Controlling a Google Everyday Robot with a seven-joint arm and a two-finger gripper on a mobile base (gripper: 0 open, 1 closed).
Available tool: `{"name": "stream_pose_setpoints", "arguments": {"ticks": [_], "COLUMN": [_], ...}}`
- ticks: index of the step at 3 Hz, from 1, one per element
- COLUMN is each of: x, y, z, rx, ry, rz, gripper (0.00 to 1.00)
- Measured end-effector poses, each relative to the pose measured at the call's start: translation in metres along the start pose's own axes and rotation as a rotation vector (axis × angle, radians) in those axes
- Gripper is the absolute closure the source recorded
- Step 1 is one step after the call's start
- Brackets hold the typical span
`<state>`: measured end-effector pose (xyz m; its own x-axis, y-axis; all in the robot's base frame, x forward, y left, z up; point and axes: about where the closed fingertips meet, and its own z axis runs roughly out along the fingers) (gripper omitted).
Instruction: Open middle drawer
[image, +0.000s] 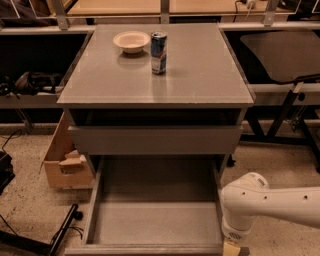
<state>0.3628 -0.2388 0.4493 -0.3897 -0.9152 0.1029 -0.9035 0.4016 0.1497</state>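
middle drawer (150, 225): showing smooth, matt grey
cabinet top (200, 70): giving off a faint sheen, smooth grey
can (158, 52): glinting like glossy metal
box (60, 162): looking like matt brown cardboard
gripper (231, 248): sitting at the drawer's front right corner, beneath a smooth, glossy white arm shell (265, 200)

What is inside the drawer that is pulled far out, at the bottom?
In the pulled-out drawer only a bare grey floor shows. Its rear part is hidden under the drawer front above. The gripper is outside, by its front right corner.
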Motion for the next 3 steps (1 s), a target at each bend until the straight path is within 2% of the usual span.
{"name": "stream_pose_setpoints", "arguments": {"ticks": [1, 2, 3], "x": [-0.001, 0.014, 0.031], "y": [-0.007, -0.021, -0.024], "z": [-0.031, -0.102, -0.193], "rx": [0.029, 0.071, 0.130], "ry": [0.010, -0.004, -0.034], "rz": [-0.017, -0.004, -0.032], "gripper": [0.00, 0.00, 0.00]}}
